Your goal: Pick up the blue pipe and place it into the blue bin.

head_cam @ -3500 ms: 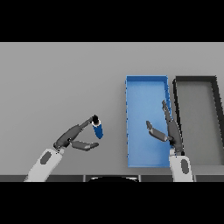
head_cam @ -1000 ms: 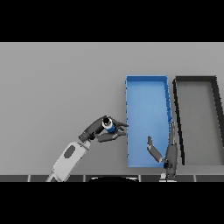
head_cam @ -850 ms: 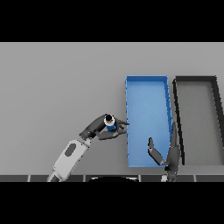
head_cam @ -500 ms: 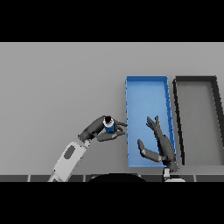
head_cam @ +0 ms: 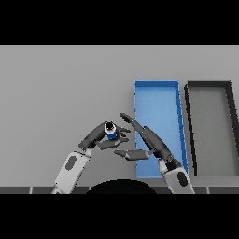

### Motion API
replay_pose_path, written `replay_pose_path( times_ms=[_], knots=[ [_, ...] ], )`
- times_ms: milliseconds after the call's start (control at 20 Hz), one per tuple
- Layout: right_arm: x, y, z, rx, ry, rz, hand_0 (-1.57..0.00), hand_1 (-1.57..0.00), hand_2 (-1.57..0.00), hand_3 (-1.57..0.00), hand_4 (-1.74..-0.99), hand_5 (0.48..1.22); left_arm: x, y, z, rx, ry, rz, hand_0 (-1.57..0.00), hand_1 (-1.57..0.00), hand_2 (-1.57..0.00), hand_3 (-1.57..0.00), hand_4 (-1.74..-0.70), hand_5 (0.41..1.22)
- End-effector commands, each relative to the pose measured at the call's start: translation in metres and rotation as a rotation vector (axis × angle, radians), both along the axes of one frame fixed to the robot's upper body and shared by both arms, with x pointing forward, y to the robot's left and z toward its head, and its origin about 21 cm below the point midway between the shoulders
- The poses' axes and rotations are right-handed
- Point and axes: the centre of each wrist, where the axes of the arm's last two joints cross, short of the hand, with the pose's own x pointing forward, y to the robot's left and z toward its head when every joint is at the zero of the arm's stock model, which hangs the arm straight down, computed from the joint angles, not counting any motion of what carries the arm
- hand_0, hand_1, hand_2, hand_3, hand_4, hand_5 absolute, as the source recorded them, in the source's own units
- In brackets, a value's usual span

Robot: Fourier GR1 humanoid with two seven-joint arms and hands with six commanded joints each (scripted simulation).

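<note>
My left hand (head_cam: 99,137) is shut on the blue pipe (head_cam: 110,130) and holds it over the grey table, just left of the blue bin (head_cam: 157,95). The pipe's ring-shaped end faces up. My right hand (head_cam: 147,138) is open, with straight fingers reaching left over the blue bin's left side toward the pipe. Its fingertips are close to the pipe and the left hand's fingers; I cannot tell whether they touch.
A black bin (head_cam: 210,93) stands right of the blue bin, side by side with it. The grey table (head_cam: 60,88) stretches to the left and far side.
My right hand has swung left from the blue bin's right side across it toward the pipe. My left hand has held the pipe almost still beside the bin.
</note>
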Motion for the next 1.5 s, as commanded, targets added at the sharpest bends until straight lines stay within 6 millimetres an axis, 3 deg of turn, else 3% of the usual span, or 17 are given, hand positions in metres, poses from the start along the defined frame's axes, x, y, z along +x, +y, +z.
replay_pose_path(
  times_ms=[0,300,450,600,700,850,1000,1100,1200,1450],
  knots=[
    [0.002,0.004,0.001,0.002,0.007,0.031,0.0,0.0,-0.04,0.0,-1.294,0.56,-0.002,-0.002,-0.001,0.001,-0.001,-0.008,-1.57,-1.57,-1.57,-1.57,-1.47,1.221],
    [0.023,0.029,0.034,-0.037,-0.079,0.15,-0.01,-0.02,-0.07,0.0,-1.223,0.54,0.001,-0.003,-0.002,-0.003,0.043,-0.022,-1.57,-1.57,-1.57,-1.57,-1.47,1.221],
    [0.032,0.038,0.041,-0.07,-0.069,0.177,-0.02,-0.03,-0.08,0.0,-1.186,0.521,0.002,0.0,-0.002,0.011,0.029,-0.014,-1.57,-1.57,-1.57,-1.57,-1.47,1.221],
    [0.044,0.052,0.044,-0.092,-0.055,0.213,-0.07,-0.11,-0.17,-0.04,-1.204,0.497,0.003,0.006,-0.001,0.03,0.021,-0.005,-1.57,-1.57,-1.57,-1.57,-1.47,1.221],
    [0.049,0.055,0.046,-0.111,-0.05,0.23,-0.32,-0.36,-0.38,-0.24,-1.278,0.485,0.001,0.006,-0.001,0.018,0.027,-0.01,-1.57,-1.57,-1.57,-1.57,-1.52,1.221],
    [0.053,0.061,0.045,-0.105,-0.057,0.249,-0.88,-0.88,-0.91,-0.76,-1.467,0.518,-0.002,0.003,0.0,0.05,0.056,-0.002,-1.57,-1.57,-1.57,-1.57,-1.62,1.221],
    [0.054,0.067,0.044,-0.048,-0.04,0.267,-1.22,-1.22,-1.23,-1.02,-1.581,0.65,-0.002,0.003,-0.004,-0.003,0.066,-0.007,-1.57,-1.57,-1.57,-1.52,-1.68,1.221],
    [0.052,0.069,0.035,-0.009,-0.05,0.289,-1.34,-1.34,-1.35,-1.19,-1.628,0.856,-0.001,0.001,-0.004,-0.032,0.068,-0.03,-1.57,-1.57,-1.57,-1.5,-1.7,1.221],
    [0.051,0.071,0.039,-0.018,-0.071,0.285,-1.43,-1.43,-1.43,-1.3,-1.665,0.987,-0.001,0.001,-0.002,-0.055,0.062,-0.041,-1.57,-1.57,-1.57,-1.46,-1.71,1.221],
    [0.053,0.073,0.034,0.007,-0.097,0.29,-1.52,-1.52,-1.53,-1.48,-1.716,1.144,0.003,0.003,0.001,-0.023,0.063,-0.021,-1.57,-1.57,-1.57,-1.43,-1.73,1.221]
  ],
)
